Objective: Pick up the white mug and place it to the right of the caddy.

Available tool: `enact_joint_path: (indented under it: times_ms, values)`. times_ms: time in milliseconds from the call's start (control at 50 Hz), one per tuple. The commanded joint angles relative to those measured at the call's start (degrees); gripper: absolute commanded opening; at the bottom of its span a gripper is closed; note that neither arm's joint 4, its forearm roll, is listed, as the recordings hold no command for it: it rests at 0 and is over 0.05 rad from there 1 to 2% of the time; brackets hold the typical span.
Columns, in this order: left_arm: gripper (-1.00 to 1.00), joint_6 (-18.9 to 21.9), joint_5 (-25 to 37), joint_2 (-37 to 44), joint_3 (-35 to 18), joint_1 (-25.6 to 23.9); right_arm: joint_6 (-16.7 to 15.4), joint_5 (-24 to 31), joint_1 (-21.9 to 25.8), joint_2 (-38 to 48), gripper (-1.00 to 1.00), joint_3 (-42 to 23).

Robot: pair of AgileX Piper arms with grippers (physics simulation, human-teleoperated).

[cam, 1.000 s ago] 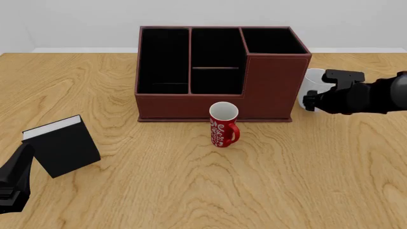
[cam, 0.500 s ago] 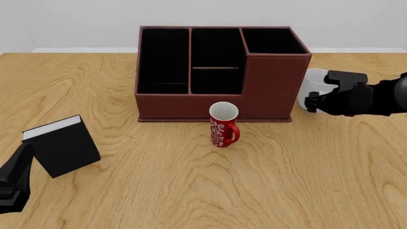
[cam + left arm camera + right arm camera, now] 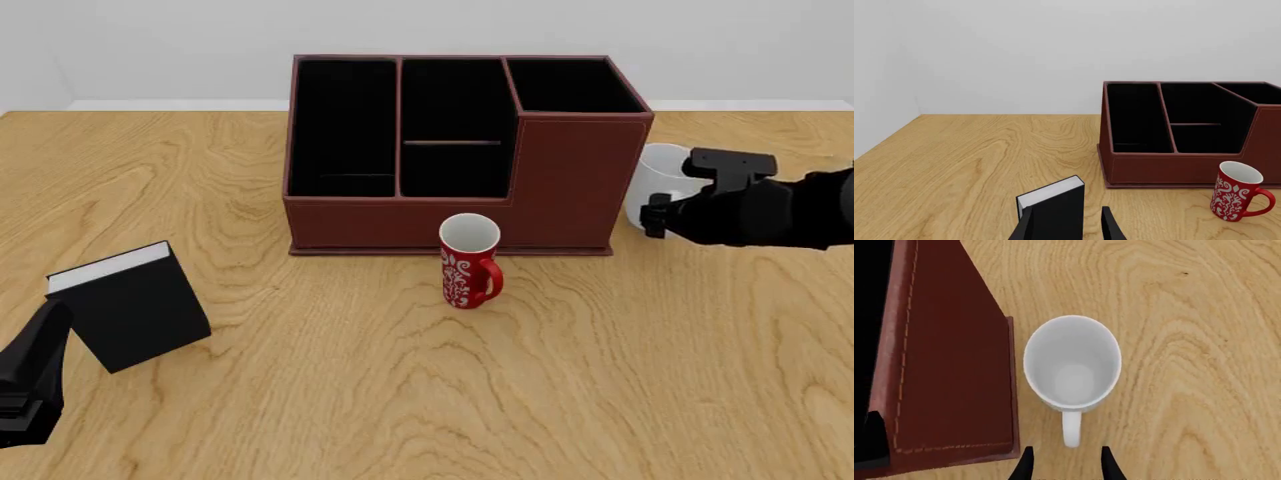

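Nearest you, at about seven o'clock on the table [image 3: 400,400], your left gripper [image 3: 1066,227] idles low with its fingers a modest gap apart and nothing between them, pointed at the black book [image 3: 131,304] standing just ahead of it. Further in, near the middle, the red mug [image 3: 469,261] stands upright just in front of the caddy [image 3: 454,150], its handle toward three o'clock. Beyond that, out at two o'clock, your right gripper [image 3: 1066,465] hangs over the white mug [image 3: 1072,362], which stands upright on the wood just beside the caddy's right wall, apparently a sliver apart from it. As far as these views show, the placement looks essentially done: the mug rests on the table to the right of the caddy and nothing grips it. What seems left is for you to lift clear without clipping it. From the right wrist view, the mug's open mouth lies straight ahead of the fingers, and its handle [image 3: 1070,429] points back toward them, its end lying just ahead of the gap between the two tips. The fingers stand parted and empty, touching neither handle nor rim. Draw away cleanly, because the handle is the closest thing to snag.
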Motion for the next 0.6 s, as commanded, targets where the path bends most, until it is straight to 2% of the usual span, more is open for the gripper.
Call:
enact_joint_path:
  times_ms: [20,600]
  values:
    - [1.0,0.0,0.0,0.0,0.0,0.0,0.1,-0.1,0.3,-2.8,1.0,1.8]
    - [1.0,0.0,0.0,0.0,0.0,0.0,0.1,0.5,0.4,-8.1,1.0,4.5]
